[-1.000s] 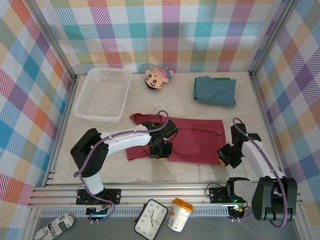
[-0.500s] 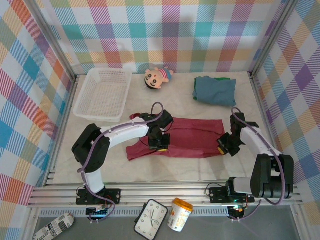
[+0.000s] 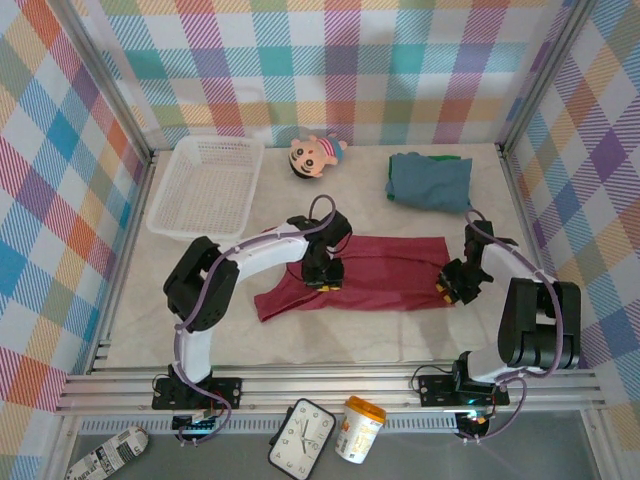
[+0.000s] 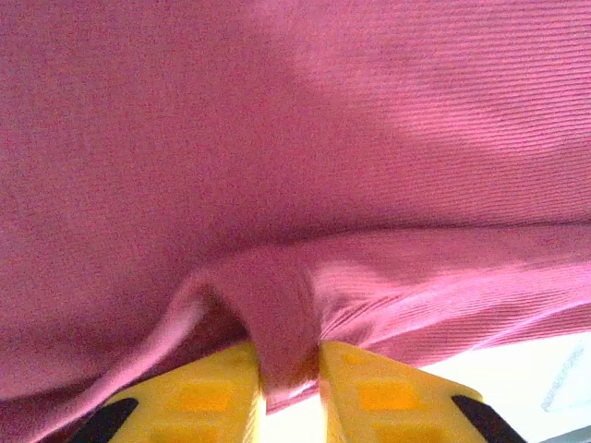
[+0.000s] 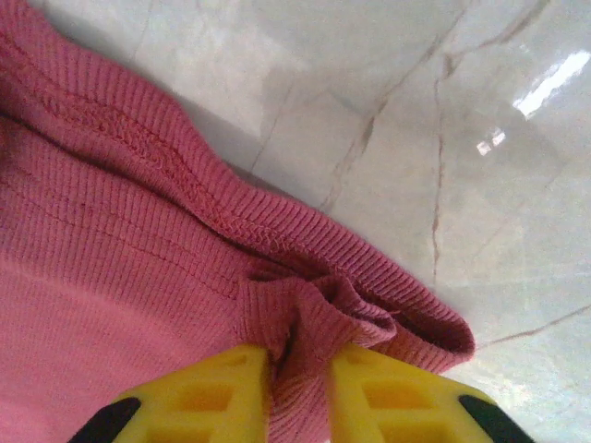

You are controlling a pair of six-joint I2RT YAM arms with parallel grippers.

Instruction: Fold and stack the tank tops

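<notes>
Obs: dark red tank top lies mid-table, long axis 9-to-3 o'clock, left gripper narrow, pinching a fold in its 9 o'clock half, right gripper narrow, pinching its 3 o'clock hem corner.

Top camera overhead from near side, looking down; wrist cameras close on red top.

- The dark red tank top, a ribbed knit, lies across the middle of the frame, doubled over into a long band, with its lower left corner trailing out loosely.
- The blue-grey tank top sits folded at the upper right.
- The green tank top peeks out from beneath its upper edge.
</notes>
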